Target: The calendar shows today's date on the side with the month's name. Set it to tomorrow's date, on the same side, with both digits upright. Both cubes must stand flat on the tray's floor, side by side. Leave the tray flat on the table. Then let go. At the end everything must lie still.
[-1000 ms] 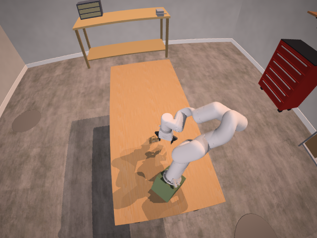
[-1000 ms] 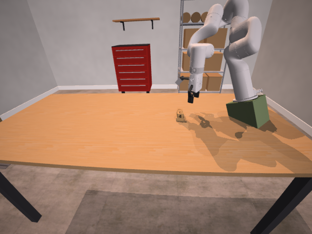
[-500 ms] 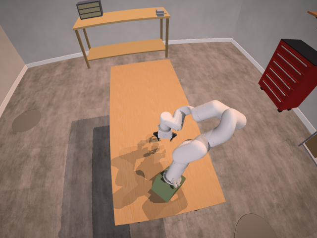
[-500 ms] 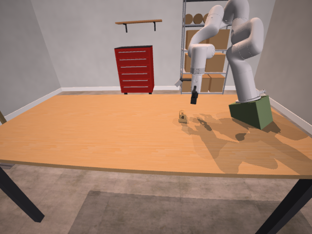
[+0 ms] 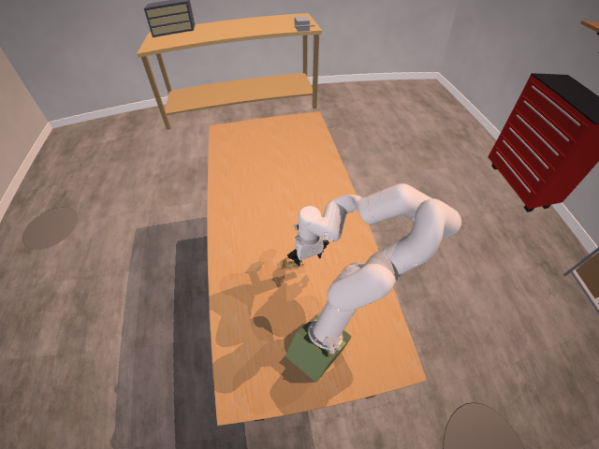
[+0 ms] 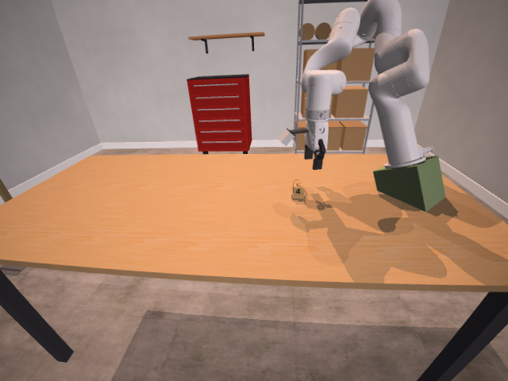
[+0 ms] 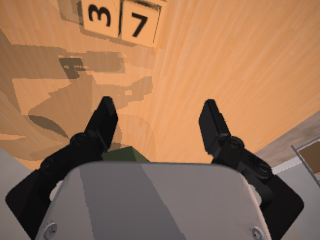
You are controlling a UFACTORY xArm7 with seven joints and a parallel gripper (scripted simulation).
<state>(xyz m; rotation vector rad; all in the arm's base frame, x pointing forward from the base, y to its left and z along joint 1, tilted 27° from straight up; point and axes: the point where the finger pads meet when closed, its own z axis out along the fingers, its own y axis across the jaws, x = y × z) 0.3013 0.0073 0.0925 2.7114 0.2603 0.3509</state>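
Note:
The calendar stands on the table, small in the exterior view, with its tray [image 6: 298, 197] low under the cubes. A cube face with a dark 4 [image 6: 298, 190] faces that camera. In the wrist view two cubes sit side by side at the top edge: one shows a 3 [image 7: 100, 17] turned sideways, the other a 7 [image 7: 139, 25] on its upper face. The month's name cannot be read. My gripper [image 5: 309, 256] [image 6: 313, 159] [image 7: 158, 108] is open and empty, above the table and to the calendar's right in the exterior view. In the top view the gripper mostly hides the calendar.
The arm's green base block [image 5: 314, 354] [image 6: 409, 184] stands on the wooden table [image 5: 261, 164] [image 6: 163, 221]. The arm's shadows fall across the table beside the calendar. A red drawer cabinet [image 5: 547, 139] [image 6: 219, 113] and a workbench [image 5: 232, 34] stand away from the table.

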